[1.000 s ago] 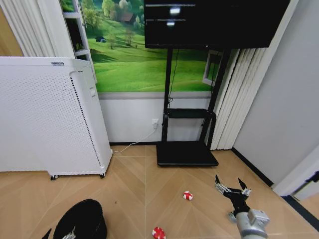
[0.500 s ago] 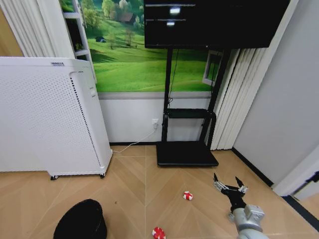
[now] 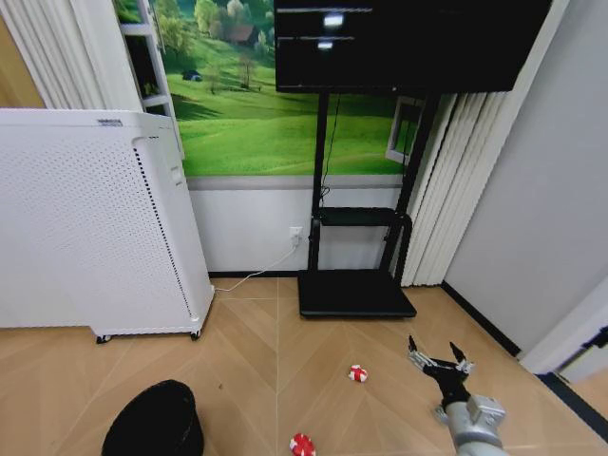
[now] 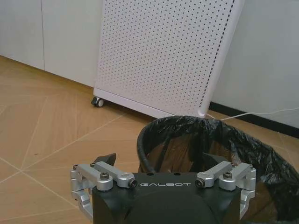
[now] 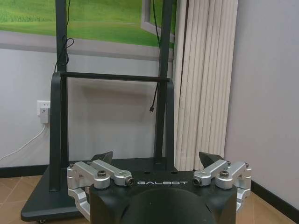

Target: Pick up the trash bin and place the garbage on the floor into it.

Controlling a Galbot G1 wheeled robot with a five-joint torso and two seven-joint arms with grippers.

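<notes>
The trash bin (image 3: 152, 420), black and lined with a black bag, stands on the floor at the lower left. In the left wrist view its rim (image 4: 187, 122) is just ahead of my left gripper (image 4: 159, 158). That gripper is open, with one fingertip (image 4: 106, 158) outside the rim and the other over the bin's mouth. Two red-and-white pieces of garbage lie on the floor, one (image 3: 357, 373) mid-floor and one (image 3: 302, 444) nearer me. My right gripper (image 3: 435, 352) hovers open and empty to the right of the farther piece.
A white perforated cabinet (image 3: 95, 228) on castors stands left, behind the bin. A black TV stand (image 3: 356, 290) with a flat base is against the back wall, also ahead of the right gripper (image 5: 156, 158). A white cable (image 3: 252, 275) runs along the skirting.
The left gripper's fingertips, seen beside the bin at the head view's bottom edge a second ago, have dropped out of that view. The right gripper shifted slightly left. The bin and garbage stayed put.
</notes>
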